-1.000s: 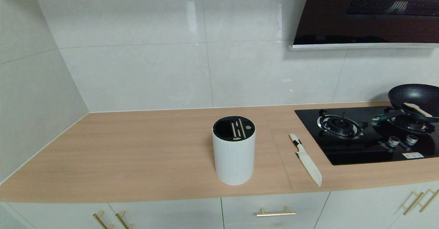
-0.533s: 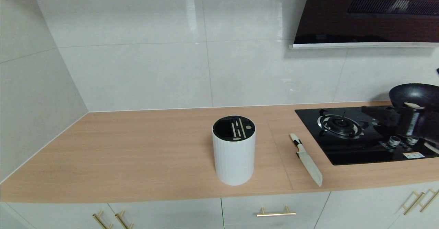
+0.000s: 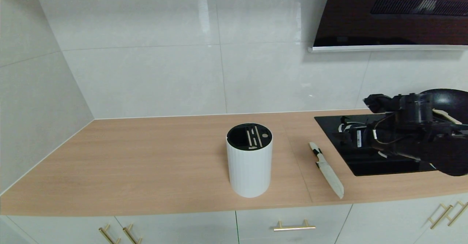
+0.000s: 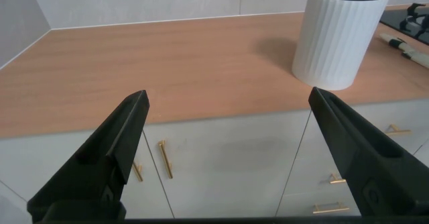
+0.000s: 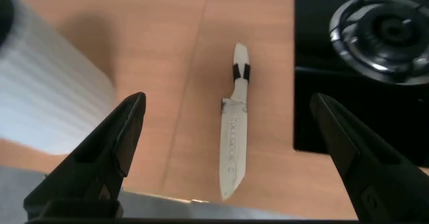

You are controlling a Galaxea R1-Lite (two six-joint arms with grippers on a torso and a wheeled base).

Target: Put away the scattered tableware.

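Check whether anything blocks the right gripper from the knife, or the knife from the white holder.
Nothing visible does. The right gripper is open with the knife lying uncovered in line with it, and only bare countertop separates the knife from the white holder.

Head view: right arm [image 3: 420,138] covers most of the black glass hob [image 3: 369,165] and the lower part of the black frying pan [image 3: 444,98], which the picture's edge also cuts.
Right wrist view: white ribbed cylindrical holder [image 5: 47,90] blurred, cropped at the edge.
Left wrist view: cream-bladed knife [image 4: 407,46] cropped, blade past the edge.
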